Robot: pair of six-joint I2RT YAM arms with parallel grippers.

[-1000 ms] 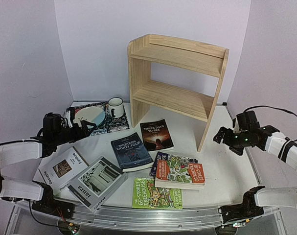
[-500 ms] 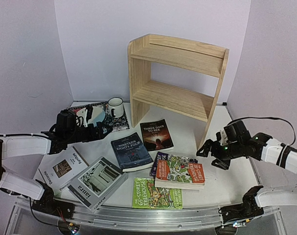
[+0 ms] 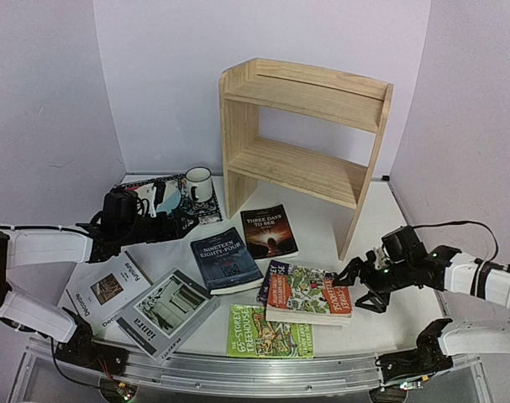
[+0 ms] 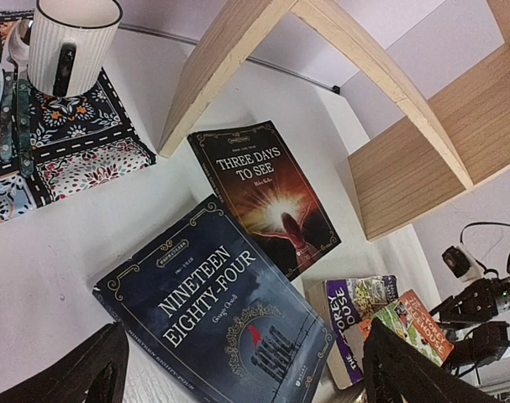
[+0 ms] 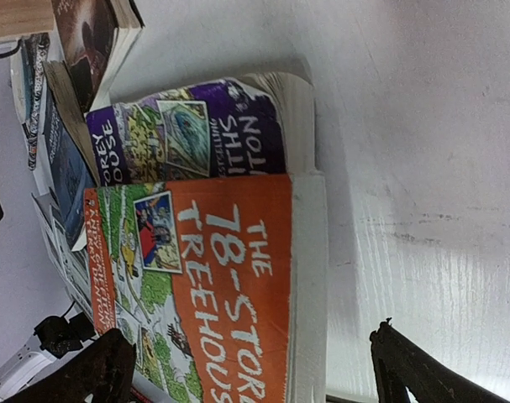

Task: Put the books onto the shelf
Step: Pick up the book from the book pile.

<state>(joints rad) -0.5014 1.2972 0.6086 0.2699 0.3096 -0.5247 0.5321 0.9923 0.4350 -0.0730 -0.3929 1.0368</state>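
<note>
The pine shelf [image 3: 305,126] stands at the back with both tiers bare. Several books lie flat in front of it: white "Decorate" [image 3: 107,292], grey "ianra" [image 3: 166,312], dark blue "Nineteen Eighty-Four" [image 3: 226,259] [image 4: 212,311], black "Three Days to See" [image 3: 269,231] [image 4: 263,193], and three Treehouse paperbacks. The orange one [image 3: 309,298] [image 5: 229,285] rests on the purple one [image 3: 292,271] [image 5: 196,134]; the green one [image 3: 267,332] lies nearest. My left gripper [image 3: 172,211] [image 4: 250,378] hangs open just left of the blue book. My right gripper [image 3: 356,287] [image 5: 250,378] is open at the orange book's right edge, holding nothing.
A patterned placemat [image 3: 206,211] with a plate [image 3: 149,201] and a striped mug [image 3: 198,183] lies at the back left, right behind my left gripper. The shelf's right side panel [image 3: 368,180] stands just behind my right arm. Walls close in on both sides.
My left arm has moved slightly right, still close to the placemat. My right arm has swung down and left to the orange Treehouse book. Both grippers stayed open.
</note>
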